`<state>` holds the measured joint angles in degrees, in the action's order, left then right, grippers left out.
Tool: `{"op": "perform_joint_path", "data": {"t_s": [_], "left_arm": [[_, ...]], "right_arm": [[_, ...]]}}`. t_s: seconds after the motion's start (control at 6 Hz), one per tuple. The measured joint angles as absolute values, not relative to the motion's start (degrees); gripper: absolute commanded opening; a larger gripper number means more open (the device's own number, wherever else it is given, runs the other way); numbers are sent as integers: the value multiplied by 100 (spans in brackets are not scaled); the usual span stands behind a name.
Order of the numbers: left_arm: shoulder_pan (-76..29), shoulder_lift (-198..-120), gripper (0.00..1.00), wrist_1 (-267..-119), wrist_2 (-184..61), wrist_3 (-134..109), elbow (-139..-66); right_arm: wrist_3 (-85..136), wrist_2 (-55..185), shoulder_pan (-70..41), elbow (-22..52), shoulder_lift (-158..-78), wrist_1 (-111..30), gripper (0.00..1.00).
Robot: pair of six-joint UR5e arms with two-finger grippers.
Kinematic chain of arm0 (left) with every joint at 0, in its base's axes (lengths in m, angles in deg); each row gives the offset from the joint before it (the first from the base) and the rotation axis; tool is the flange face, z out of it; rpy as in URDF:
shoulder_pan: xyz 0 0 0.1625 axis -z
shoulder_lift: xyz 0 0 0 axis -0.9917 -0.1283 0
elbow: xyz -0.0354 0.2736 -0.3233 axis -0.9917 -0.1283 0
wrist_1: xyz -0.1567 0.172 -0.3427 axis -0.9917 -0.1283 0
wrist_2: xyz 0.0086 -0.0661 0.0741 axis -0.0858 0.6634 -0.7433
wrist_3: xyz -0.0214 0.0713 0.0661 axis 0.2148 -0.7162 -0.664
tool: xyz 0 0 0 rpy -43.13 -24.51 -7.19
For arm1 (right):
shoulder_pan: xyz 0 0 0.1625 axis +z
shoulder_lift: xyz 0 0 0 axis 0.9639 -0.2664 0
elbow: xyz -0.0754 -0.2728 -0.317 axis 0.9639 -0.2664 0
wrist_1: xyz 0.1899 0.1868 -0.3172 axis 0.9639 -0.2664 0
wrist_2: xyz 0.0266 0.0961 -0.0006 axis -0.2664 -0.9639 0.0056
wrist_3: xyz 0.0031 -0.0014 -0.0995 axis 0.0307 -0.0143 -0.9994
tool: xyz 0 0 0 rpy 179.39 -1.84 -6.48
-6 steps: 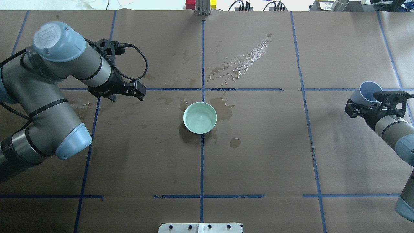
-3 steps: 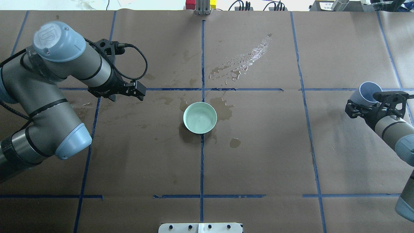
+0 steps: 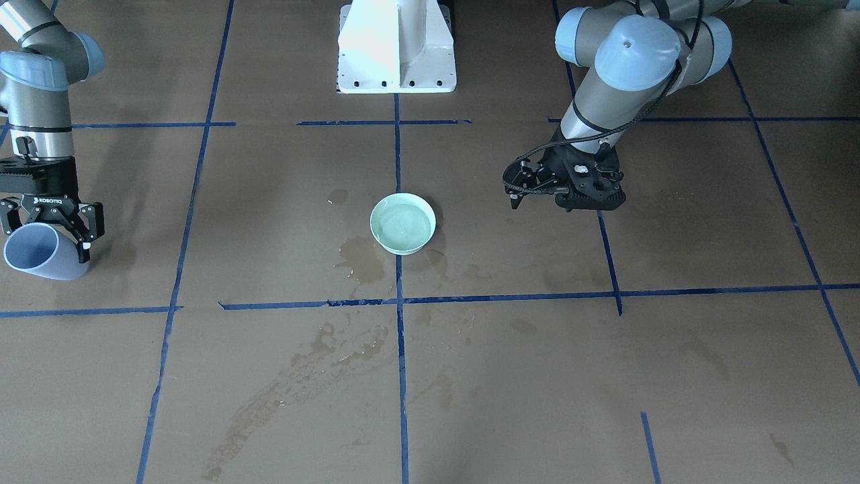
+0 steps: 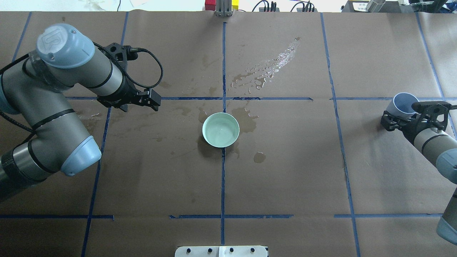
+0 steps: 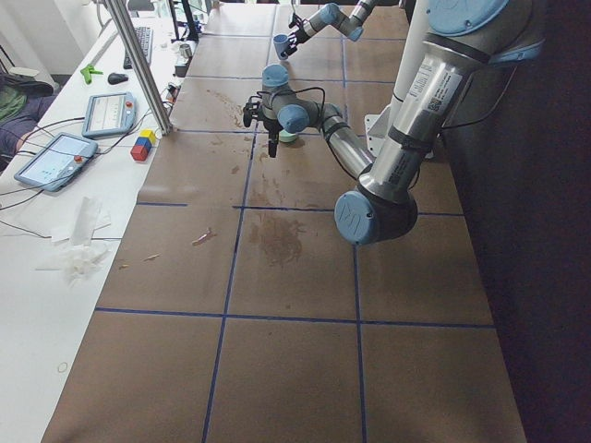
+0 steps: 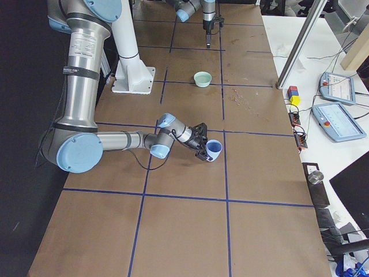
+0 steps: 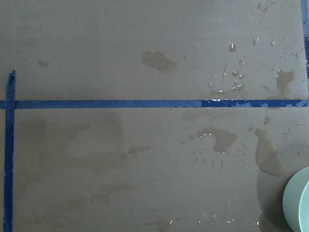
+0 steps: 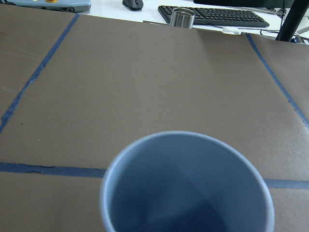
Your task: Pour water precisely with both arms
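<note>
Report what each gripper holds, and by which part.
The right gripper clamps the blue cup by its side wall; the left gripper holds nothing.

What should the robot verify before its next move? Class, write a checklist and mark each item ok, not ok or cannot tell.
1. Grip on cup: ok. The right gripper has a finger on each side of the blue cup.
2. Cup upright: not ok. It is tilted.
3. Liquid left in cup: cannot tell.
4. Bowl ready: ok. It stands upright mid-table with water in it.
5. Left gripper out of the way: ok. It is beside the bowl, apart from it, holding nothing.
6. Table dry: not ok. There are puddles around the bowl.
</note>
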<state>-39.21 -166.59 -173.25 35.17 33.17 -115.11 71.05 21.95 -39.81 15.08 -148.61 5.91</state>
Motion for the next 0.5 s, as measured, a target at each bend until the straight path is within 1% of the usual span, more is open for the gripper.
{"op": "perform_joint_path", "data": {"t_s": [0.5], "left_arm": [[-3921, -16659, 100, -17325, 3517, 3317, -11510]], "right_arm": [[7112, 2216, -3988, 1542, -14848, 608, 99]]}}
